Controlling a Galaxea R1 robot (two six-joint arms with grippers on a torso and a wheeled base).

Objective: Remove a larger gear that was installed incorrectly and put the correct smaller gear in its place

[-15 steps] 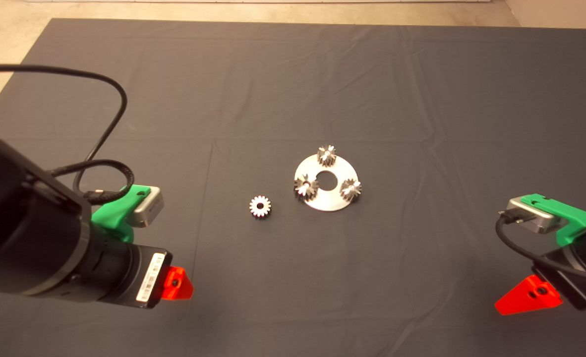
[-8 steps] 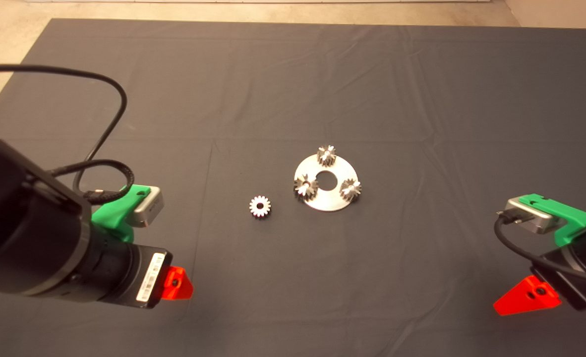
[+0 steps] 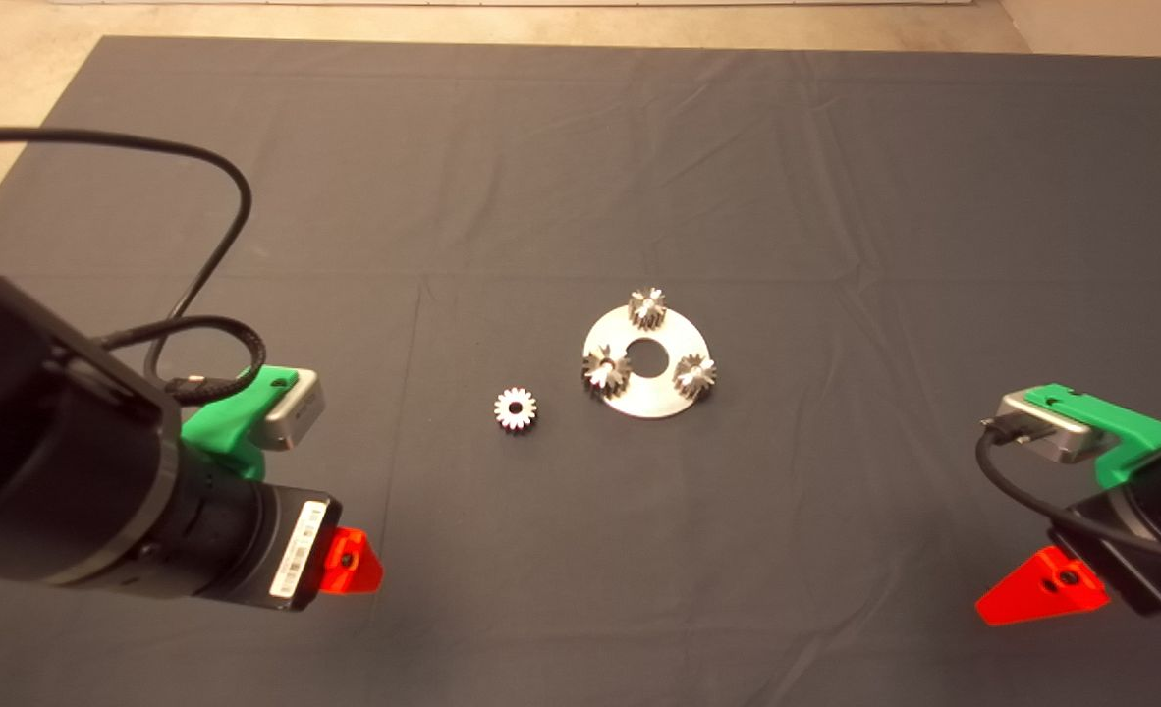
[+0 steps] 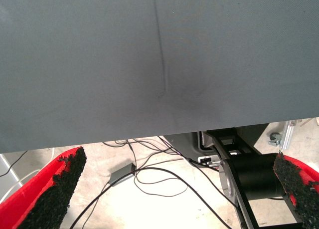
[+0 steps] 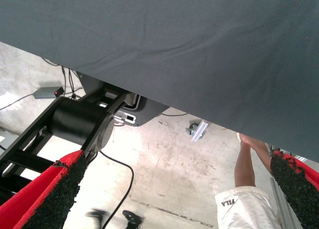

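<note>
- The left gripper (image 3: 350, 562) is hanging over the near left part of the dark mat (image 3: 580, 177), its fingers (image 4: 50, 194) spread wide with nothing between them.
- A white label with small print is sitting on the left arm's wrist (image 3: 298, 555); the writing is too small to read.
- The right gripper (image 3: 1032, 594) is waiting over the near right part of the mat, jaws also wide and holding nothing.
- The smaller gear (image 3: 515, 407) is lying flat on the mat, ahead of the left gripper and towards the middle, just beside the round silver plate (image 3: 651, 393) but apart from it.
- Three gears are standing on the plate around its centre hole; the larger gear (image 3: 605, 369) is probably the one on the plate's edge nearest the loose gear, well ahead of both grippers.
- Beyond the mat's edge, the right wrist view is showing a person's leg (image 5: 246, 161) in a white garment bearing a small logo, seemingly "FILA".
</note>
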